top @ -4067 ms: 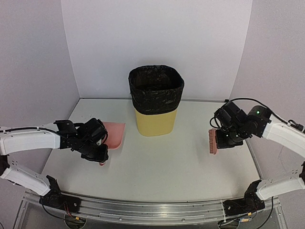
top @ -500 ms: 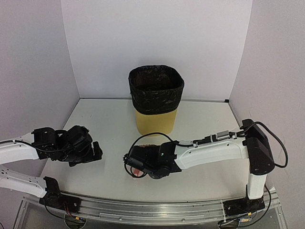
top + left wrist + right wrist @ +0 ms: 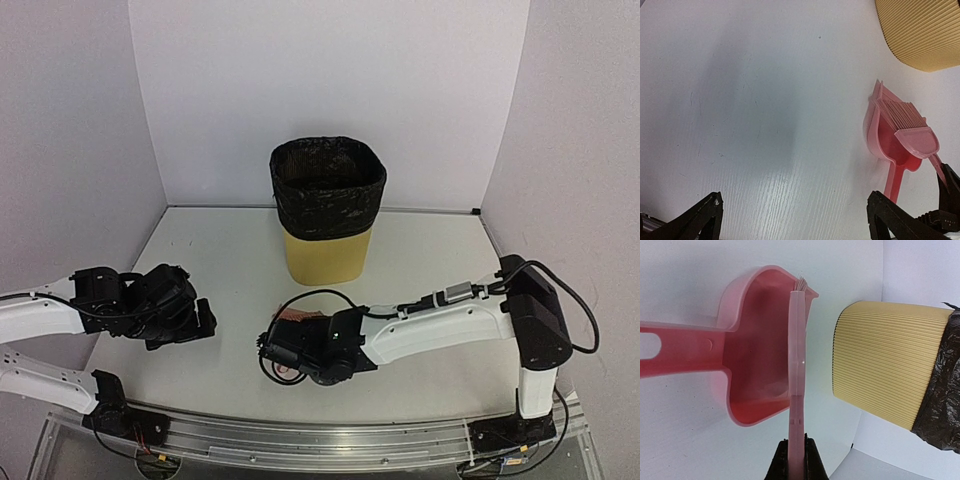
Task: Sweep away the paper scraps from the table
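White table [image 3: 430, 262]; dustpan [image 3: 296, 316] mostly arm-hidden

**Half hidden**

From above, the right gripper [image 3: 285, 345] covers the brush [image 3: 798, 365] and dustpan [image 3: 755, 340] but for a pink sliver. The dustpan's handle runs off the right wrist view's left edge; the bin [image 3: 327, 230] is cropped in both wrist views.

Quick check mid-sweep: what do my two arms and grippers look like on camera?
Both arms have white links with black joints: left arm, right arm. A black cable loops along the right one. The left gripper and right gripper have black fingers.
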Robot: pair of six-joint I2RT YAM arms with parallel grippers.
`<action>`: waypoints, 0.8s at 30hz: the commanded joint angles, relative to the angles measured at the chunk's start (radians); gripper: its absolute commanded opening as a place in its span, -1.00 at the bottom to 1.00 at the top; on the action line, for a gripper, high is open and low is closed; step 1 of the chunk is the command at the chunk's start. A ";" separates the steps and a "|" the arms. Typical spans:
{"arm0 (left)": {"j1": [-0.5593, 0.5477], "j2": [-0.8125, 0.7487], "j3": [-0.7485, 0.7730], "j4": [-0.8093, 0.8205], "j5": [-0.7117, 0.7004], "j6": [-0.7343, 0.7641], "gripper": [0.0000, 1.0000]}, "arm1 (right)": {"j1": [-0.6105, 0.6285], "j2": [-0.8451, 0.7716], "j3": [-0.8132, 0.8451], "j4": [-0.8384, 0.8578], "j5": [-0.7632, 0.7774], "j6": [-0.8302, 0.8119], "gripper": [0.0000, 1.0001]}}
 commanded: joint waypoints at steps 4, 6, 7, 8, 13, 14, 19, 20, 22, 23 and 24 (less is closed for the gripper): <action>-0.001 -0.023 0.000 -0.003 -0.004 -0.006 0.99 | 0.031 0.021 0.008 0.013 -0.003 0.051 -0.88; -0.001 -0.027 0.001 -0.006 -0.009 -0.004 0.99 | 0.037 0.026 0.008 0.010 -0.004 0.062 -0.85; -0.001 -0.029 0.001 -0.009 -0.011 -0.003 0.99 | 0.039 0.026 0.007 0.009 -0.005 0.068 -0.84; -0.001 -0.029 0.004 -0.012 -0.013 -0.004 0.99 | 0.041 0.027 0.008 0.006 -0.005 0.073 -0.83; -0.001 -0.035 0.004 -0.019 -0.017 -0.005 0.99 | 0.050 0.025 0.011 -0.005 -0.016 0.090 -0.70; -0.001 -0.035 0.003 -0.020 -0.016 -0.005 0.99 | 0.052 0.024 0.011 -0.008 -0.019 0.094 -0.66; -0.001 -0.037 0.006 -0.035 -0.022 -0.012 0.99 | 0.056 0.028 0.011 -0.022 -0.034 0.105 -0.52; -0.001 -0.038 0.006 -0.039 -0.024 -0.016 0.99 | 0.056 0.030 0.013 -0.025 -0.036 0.106 -0.50; -0.001 -0.042 0.006 -0.041 -0.027 -0.016 0.99 | 0.057 0.032 0.017 -0.032 -0.044 0.111 -0.43; -0.001 -0.043 0.006 -0.042 -0.028 -0.016 0.99 | 0.059 0.032 0.019 -0.035 -0.051 0.114 -0.37; -0.001 -0.045 0.005 -0.042 -0.029 -0.015 0.99 | 0.060 0.030 0.020 -0.038 -0.061 0.119 -0.30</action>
